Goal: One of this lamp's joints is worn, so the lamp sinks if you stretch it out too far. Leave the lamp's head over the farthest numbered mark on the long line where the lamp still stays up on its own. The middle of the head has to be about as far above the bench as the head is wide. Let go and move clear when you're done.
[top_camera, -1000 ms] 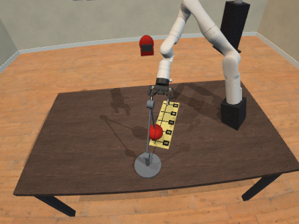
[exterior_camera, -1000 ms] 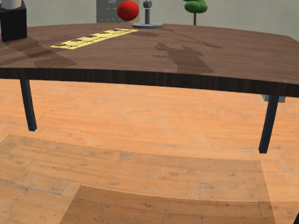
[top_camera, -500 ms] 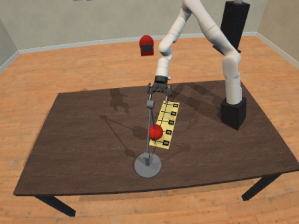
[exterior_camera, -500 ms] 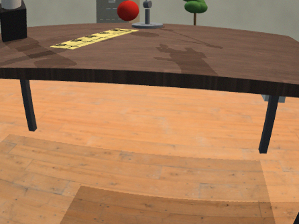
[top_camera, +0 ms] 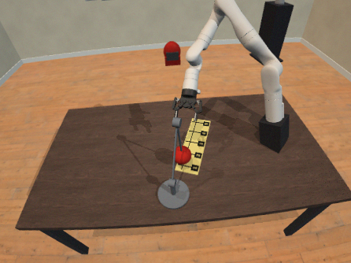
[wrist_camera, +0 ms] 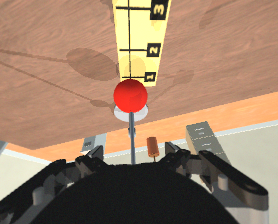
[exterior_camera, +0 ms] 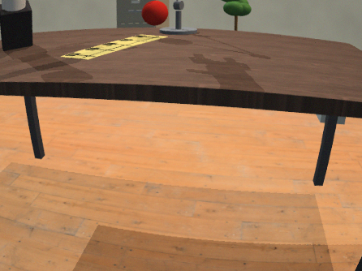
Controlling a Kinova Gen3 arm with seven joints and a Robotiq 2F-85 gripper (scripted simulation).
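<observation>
Tabletop (top_camera: 98, 170) (exterior_camera: 284, 70) (wrist_camera: 40, 30): dark brown wood look, fine grain, low sheen. Floor (top_camera: 118, 81) (exterior_camera: 183, 143): orange-brown wood planks, grain and small knots visible. Ball (top_camera: 182, 155) (exterior_camera: 155, 13) (wrist_camera: 130, 96): red, smooth, soft shading. Lamp base (top_camera: 167, 199) (exterior_camera: 166, 31): smooth grey, metal-like. Number strip (top_camera: 195, 160) (exterior_camera: 91, 53) (wrist_camera: 142, 30): yellow, flat, paper-like. Wall (top_camera: 47, 20) (exterior_camera: 284, 5): matt, faintly mottled.

Bright views, soft-edged table shadows, fine print perhaps blurred
</observation>
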